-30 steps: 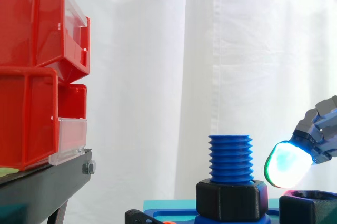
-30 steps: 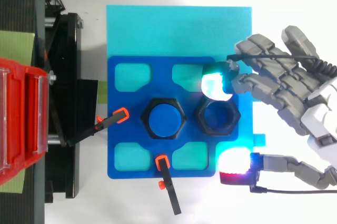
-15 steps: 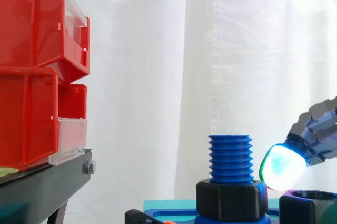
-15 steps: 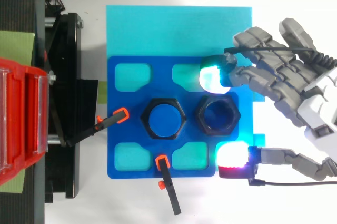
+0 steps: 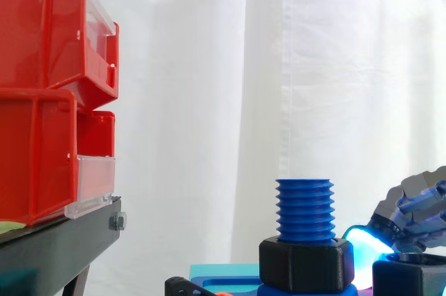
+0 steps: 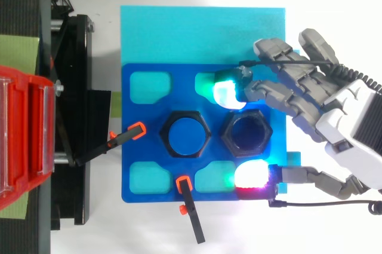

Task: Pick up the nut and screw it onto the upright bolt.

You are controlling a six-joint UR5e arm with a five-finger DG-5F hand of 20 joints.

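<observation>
Hand (image 6: 352,119): at centre right, fingers spread open, straddled the nut (image 6: 246,135).
Bolt (image 6: 187,134): stood upright, just left of it.

I saw the black hex nut (image 6: 247,134) lying flat near frame centre, just right of the upright blue threaded bolt (image 5: 304,210).

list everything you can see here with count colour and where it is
bolt: 1, blue, upright in a black hex collar mid-plate
nut: 1, black, loose on the plate beside the bolt
plate: 1, blue, on a cyan mat
clamps: 2, black with orange tips, at plate edges
bins: 2, red, stacked on black stand
curtain: 1, white, behind
hand: 1, grey, open, glowing pads flanking the nut
</observation>
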